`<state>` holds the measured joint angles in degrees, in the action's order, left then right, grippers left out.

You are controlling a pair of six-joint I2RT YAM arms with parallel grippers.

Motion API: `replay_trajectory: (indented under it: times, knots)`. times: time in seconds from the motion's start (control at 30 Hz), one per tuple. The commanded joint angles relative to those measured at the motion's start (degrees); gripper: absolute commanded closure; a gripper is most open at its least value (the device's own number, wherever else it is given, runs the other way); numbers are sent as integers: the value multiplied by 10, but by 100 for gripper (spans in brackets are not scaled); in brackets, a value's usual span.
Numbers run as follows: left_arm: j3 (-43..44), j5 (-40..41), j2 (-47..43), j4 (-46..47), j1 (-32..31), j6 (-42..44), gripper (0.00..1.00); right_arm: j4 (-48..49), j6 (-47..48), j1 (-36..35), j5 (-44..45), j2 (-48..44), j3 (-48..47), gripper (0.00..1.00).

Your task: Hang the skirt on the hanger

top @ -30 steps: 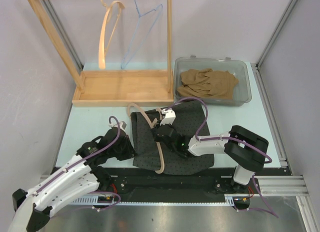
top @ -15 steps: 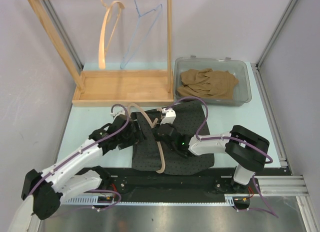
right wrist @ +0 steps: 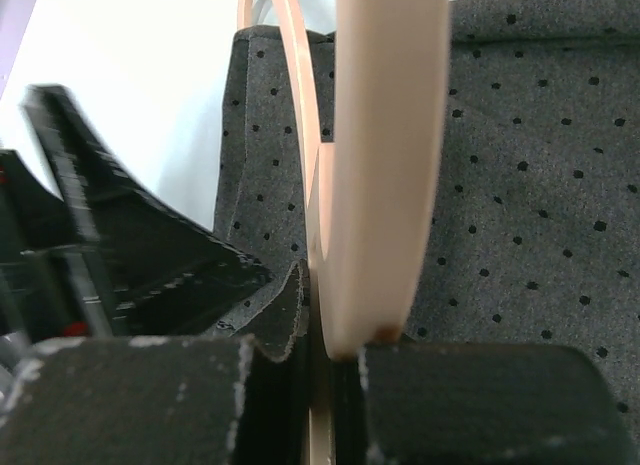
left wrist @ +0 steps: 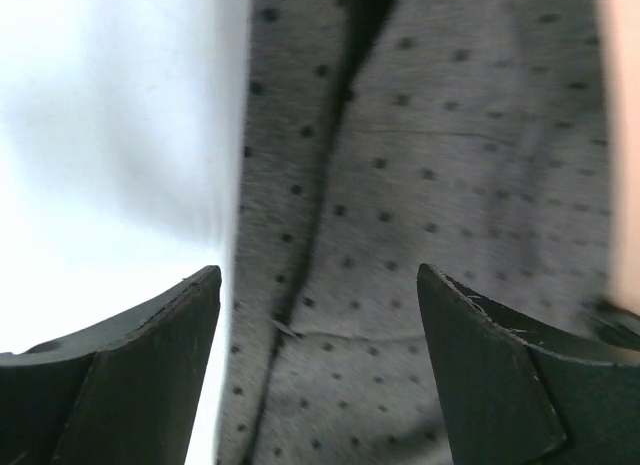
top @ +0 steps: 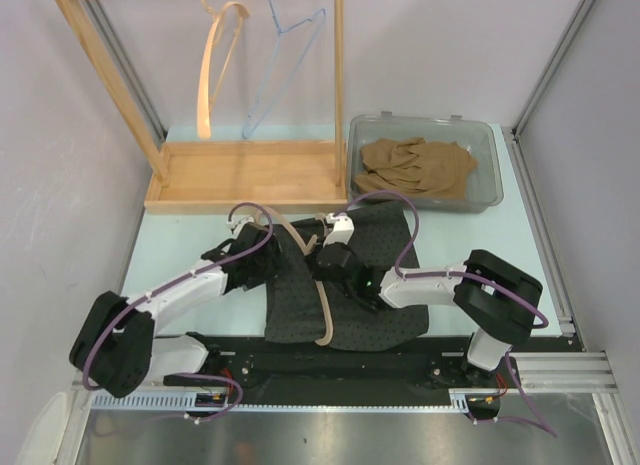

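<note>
The skirt lies flat on the surface with the wooden hanger on top, its middle hidden beneath the arms. The right gripper is clamped on the hanger's bar. The left gripper, a blur in the right wrist view, hangs with fingers apart over the skirt's left edge; whether it touches is unclear.

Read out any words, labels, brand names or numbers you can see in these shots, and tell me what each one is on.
Readable text: none in any view.
The grey skirt carries only a pattern of dark dots, and no tag or label shows.
The wooden hanger, wooden rack and clear bin show no print, stickers or numbers.
</note>
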<state>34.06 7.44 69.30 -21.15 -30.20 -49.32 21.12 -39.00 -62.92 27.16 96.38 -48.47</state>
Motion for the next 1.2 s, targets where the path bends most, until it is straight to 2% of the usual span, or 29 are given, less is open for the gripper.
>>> replay_trajectory:
  times: [0.0, 0.1, 0.17, 0.2, 0.23, 0.27, 0.3, 0.37, 0.4, 0.43, 0.77, 0.97, 1.17]
  knots:
    - [-3, 42, 29, 19, 3, 18, 16, -6, -5, 17, 25, -17, -19, 100]
    - [-3, 56, 48, 23, 4, 20, 14, -6, -9, 20, 21, -15, -19, 100]
    - [-2, 57, 60, 38, 4, 23, 21, -9, -14, 21, 18, -15, -19, 100]
    - [-2, 50, 65, 44, 5, 25, 28, -9, -15, 20, 18, -14, -19, 100]
    - [-2, 48, 69, 48, 5, 27, 44, -13, -19, 20, 16, -15, -19, 100]
    - [-1, 44, 74, 54, 4, 28, 55, -14, -20, 20, 16, -13, -19, 100]
    - [-1, 40, 76, 55, 5, 29, 73, -16, -22, 19, 16, -13, -18, 100]
    - [-4, 35, 76, 59, 5, 31, 85, -20, -24, 19, 17, -13, -19, 100]
    - [-6, 31, 75, 60, 4, 31, 95, -20, -25, 19, 18, -13, -19, 100]
    - [-8, 31, 73, 58, 6, 31, 100, -22, -26, 20, 18, -14, -18, 100]
    - [-3, 51, -25, -11, 6, 35, 100, -69, -48, 31, 47, -22, -19, 100]
    - [-25, 74, -133, -85, 6, 23, 100, -75, 31, 17, 98, -72, -19, 100]
    - [-34, 93, -199, -140, 8, 4, 100, -146, -14, 24, 128, -81, -19, 100]
